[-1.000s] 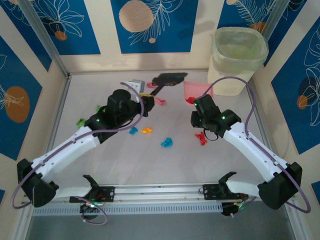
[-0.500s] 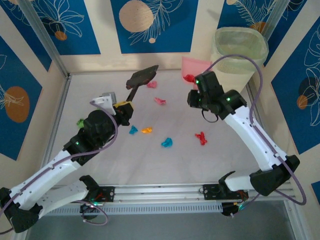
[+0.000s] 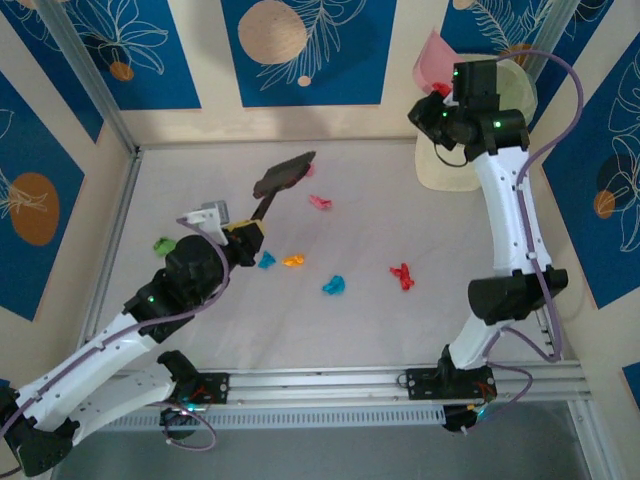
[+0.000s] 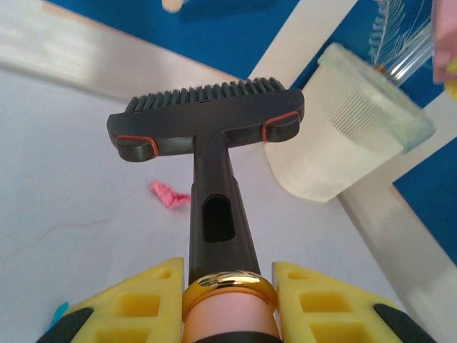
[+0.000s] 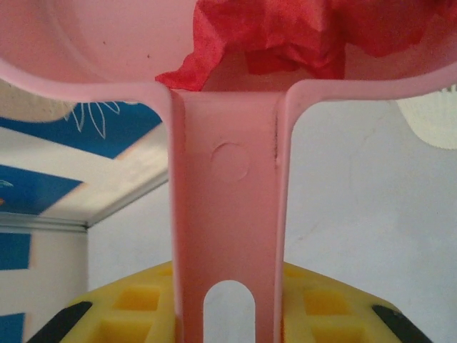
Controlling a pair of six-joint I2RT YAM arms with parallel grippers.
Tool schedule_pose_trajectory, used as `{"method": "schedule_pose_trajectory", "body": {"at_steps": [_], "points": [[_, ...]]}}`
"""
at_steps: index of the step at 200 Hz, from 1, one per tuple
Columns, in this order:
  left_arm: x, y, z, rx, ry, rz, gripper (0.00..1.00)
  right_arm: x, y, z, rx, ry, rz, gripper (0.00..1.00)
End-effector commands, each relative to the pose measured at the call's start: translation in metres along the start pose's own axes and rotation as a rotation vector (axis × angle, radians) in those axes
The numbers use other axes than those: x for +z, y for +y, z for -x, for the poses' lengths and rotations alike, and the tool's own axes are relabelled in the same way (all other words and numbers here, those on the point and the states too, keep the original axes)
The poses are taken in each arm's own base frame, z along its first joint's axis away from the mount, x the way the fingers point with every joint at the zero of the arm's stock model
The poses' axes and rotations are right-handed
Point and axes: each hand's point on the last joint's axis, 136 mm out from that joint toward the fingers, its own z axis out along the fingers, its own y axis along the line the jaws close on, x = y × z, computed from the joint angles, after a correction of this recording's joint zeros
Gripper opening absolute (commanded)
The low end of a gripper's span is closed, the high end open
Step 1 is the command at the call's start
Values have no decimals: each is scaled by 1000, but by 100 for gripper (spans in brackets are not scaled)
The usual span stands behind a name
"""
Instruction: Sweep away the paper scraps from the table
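Table (image 3: 350,335): whitish, metal rails (image 3: 320,382) at edges, cream-and-blue walls around. Wide bare stretch along near rail and across right side.
Bin (image 3: 440,172): far right corner, partly behind right arm.
Dustpan (image 3: 432,62): pink, tilted, raised high above bin rim. Right pincer (image 5: 227,307) clenched on its handle. Red scrap (image 5: 285,36) inside.
Brush (image 3: 283,174): dark, head over far middle of table. Left pincer (image 3: 243,238) clenched on its handle.
Paper scraps (image 3: 333,286): loose mid-table, spread apart, pink, blue, orange, red. Green scrap (image 3: 163,243) near left rail.
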Motion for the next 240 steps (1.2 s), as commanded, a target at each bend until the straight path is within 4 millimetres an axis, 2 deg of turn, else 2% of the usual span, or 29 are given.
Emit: {"method": "schedule_pose_trajectory", "body": {"at_steps": [1, 39, 63, 92, 133, 164, 209, 240], "points": [[-2, -3, -15, 3, 45, -47, 0, 3, 5, 12, 122, 74, 102, 0], [2, -4, -42, 60, 107, -99, 0, 14, 4, 48, 295, 110, 263, 0], [2, -7, -47, 117, 108, -135, 0, 18, 6, 66, 375, 125, 346, 0], [-2, -14, -46, 159, 87, -192, 0, 25, 9, 78, 472, 146, 400, 0], [-7, -16, -56, 176, 86, -249, 0, 33, 14, 90, 625, 203, 486, 0], [-11, -12, -52, 176, 56, -240, 0, 31, 18, 94, 692, 216, 507, 0], [-12, -10, -52, 172, 51, -237, 0, 29, 20, 94, 693, 224, 518, 0], [-12, -8, -52, 175, 49, -225, 0, 12, 25, 81, 585, 203, 488, 0]]}}
